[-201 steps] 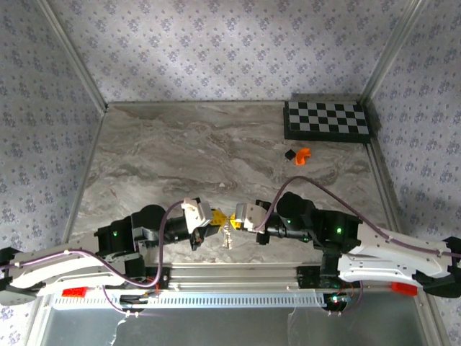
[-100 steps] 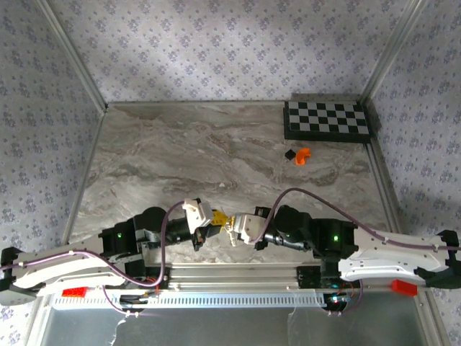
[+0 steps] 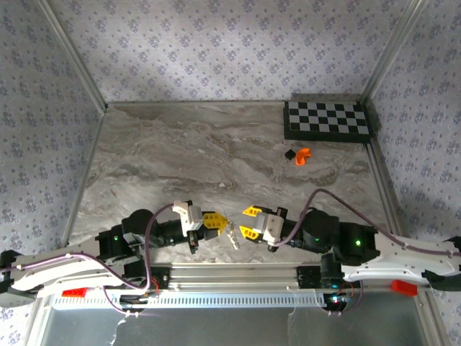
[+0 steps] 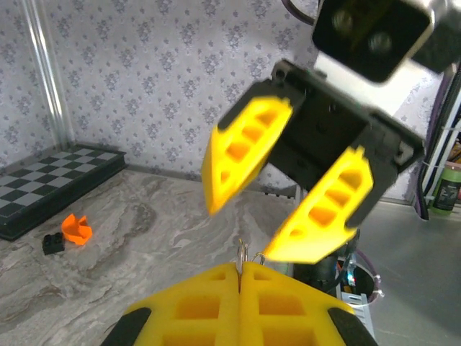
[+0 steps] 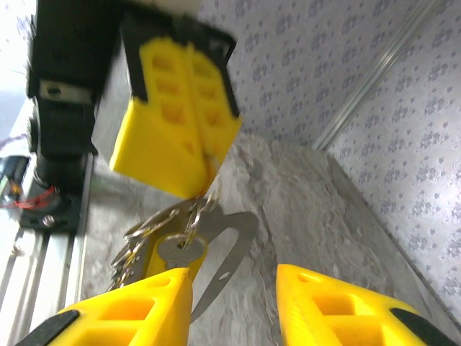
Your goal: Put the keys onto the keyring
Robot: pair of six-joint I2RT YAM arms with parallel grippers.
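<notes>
The grey marbled desk point(image 3: 216, 151) fills the middle of the top view, with a checkered board point(image 3: 328, 120) at its upper right. Low in the middle of that view, the left hand point(image 3: 216, 220) is squeezed tight shut and pinches the keyring point(image 4: 241, 252) at its tip. The right hand point(image 3: 248, 221) faces it from the right, just beside the ring. Its fingers are spread apart with nothing between them. In the right wrist view the ring hangs under the left hand, left of the middle. The keys point(image 5: 173, 251) dangle from it, and the yellow-headed one is right by the lower-left finger.
</notes>
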